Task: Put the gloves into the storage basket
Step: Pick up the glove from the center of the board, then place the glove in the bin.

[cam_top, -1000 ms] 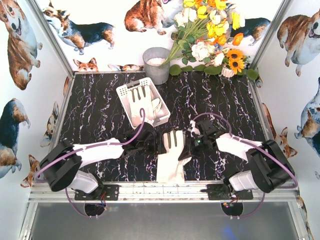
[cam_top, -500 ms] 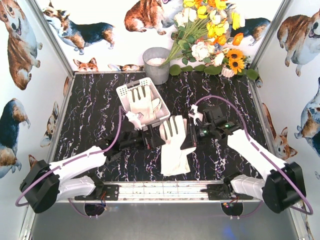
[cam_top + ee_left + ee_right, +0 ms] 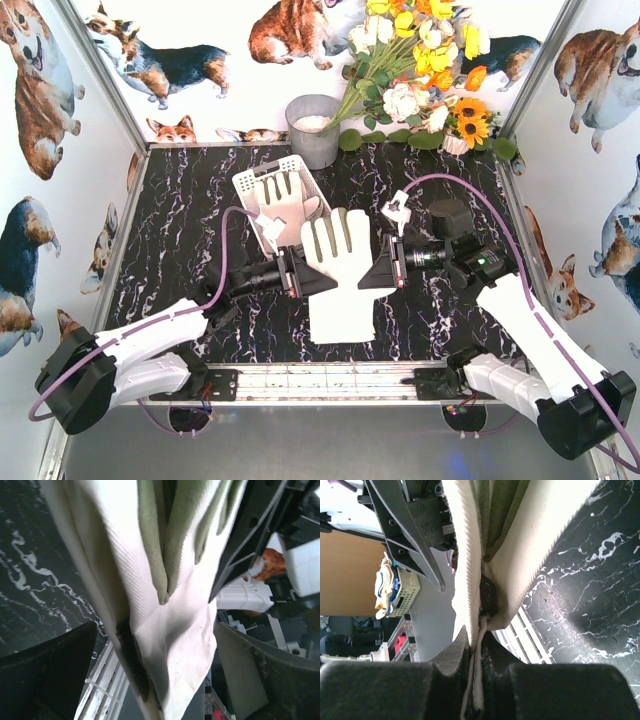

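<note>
Now, right pincer (image 3: 385, 266): shut hard on one side edge of a cream-white fabric work glove with grey-green finger patches (image 3: 338, 275). The right wrist view shows the cloth nipped between the two fingers.

Left pincer (image 3: 300, 272): fingers wide apart, one either side of the glove's opposite edge, no squeeze on it in the left wrist view. A second ago this pincer was about half closed against the cloth. It has since sprung open, so the glove hangs from the right pincer alone.

Over that same second both arms reached forward. The glove went from low near the arm bases to where it is now, spread flat in the air just on the near-right of the white slotted plastic storage basket (image 3: 250, 172). From above, its fingertips overlap the basket's near-right corner.

A second glove (image 3: 283, 196) already lies inside the basket, fingers toward the back wall. The basket sits on the black marbled bench (image 3: 180, 230).

Judgement: left has handed over. What is left is a short carry over the basket's opening, then release.
</note>
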